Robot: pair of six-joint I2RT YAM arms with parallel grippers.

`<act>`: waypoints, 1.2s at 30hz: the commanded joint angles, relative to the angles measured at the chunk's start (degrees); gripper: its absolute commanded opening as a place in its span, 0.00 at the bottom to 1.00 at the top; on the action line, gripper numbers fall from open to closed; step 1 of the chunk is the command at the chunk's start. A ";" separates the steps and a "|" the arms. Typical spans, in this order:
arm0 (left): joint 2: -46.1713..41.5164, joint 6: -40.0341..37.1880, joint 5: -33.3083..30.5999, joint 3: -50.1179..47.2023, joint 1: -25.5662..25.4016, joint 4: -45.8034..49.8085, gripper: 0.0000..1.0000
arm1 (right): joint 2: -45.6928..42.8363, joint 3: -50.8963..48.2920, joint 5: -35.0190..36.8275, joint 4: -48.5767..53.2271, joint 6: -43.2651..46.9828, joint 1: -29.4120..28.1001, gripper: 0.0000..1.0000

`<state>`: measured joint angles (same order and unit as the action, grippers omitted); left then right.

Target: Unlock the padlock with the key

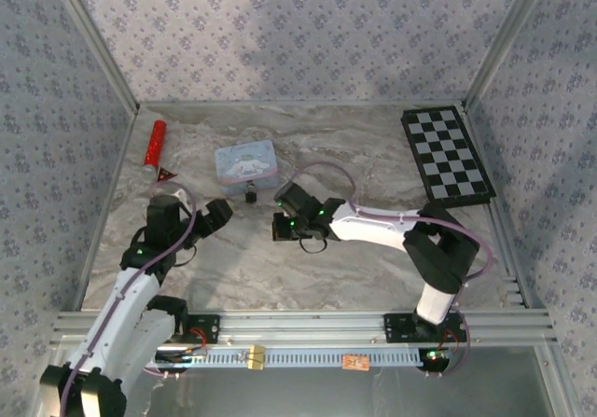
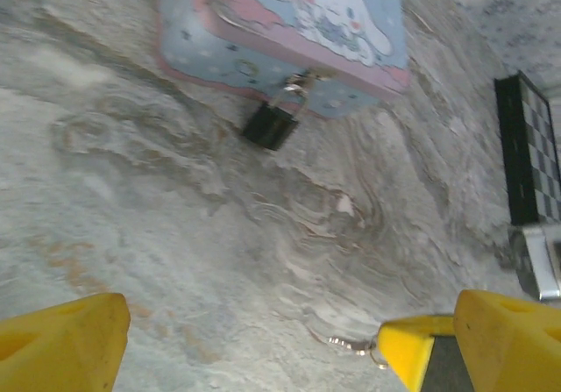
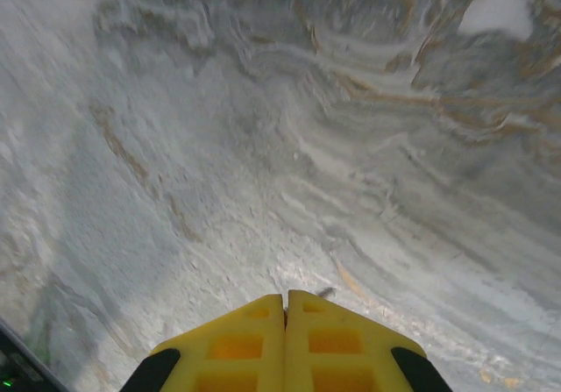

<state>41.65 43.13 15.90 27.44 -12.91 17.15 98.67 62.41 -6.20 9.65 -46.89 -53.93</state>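
Padlock (image 2: 273,125) clasped to tin (image 2: 263,37) front; left end effector (image 1: 217,214) spread, right end effector (image 3: 285,315) pressed together, both before tin.

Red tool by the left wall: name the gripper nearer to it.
Left. The left gripper is toward the bases and right of the red tool; the right gripper lies farther right, past the padlock.

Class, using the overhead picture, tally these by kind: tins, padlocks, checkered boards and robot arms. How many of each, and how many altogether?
Tins: 1 (light-blue tin)
Padlocks: 1 (padlock)
Checkered boards: 1 (checkered board)
Robot arms: 2 (left arm, right arm)
Total: 5
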 commanded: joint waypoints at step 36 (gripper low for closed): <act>12.59 -23.91 23.21 -0.04 -15.73 -39.20 0.72 | -18.24 10.41 -5.31 6.66 10.42 4.86 0.00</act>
<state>53.15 23.33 36.77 24.32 -27.66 -17.72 81.93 70.65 -10.66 14.92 -37.85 -48.29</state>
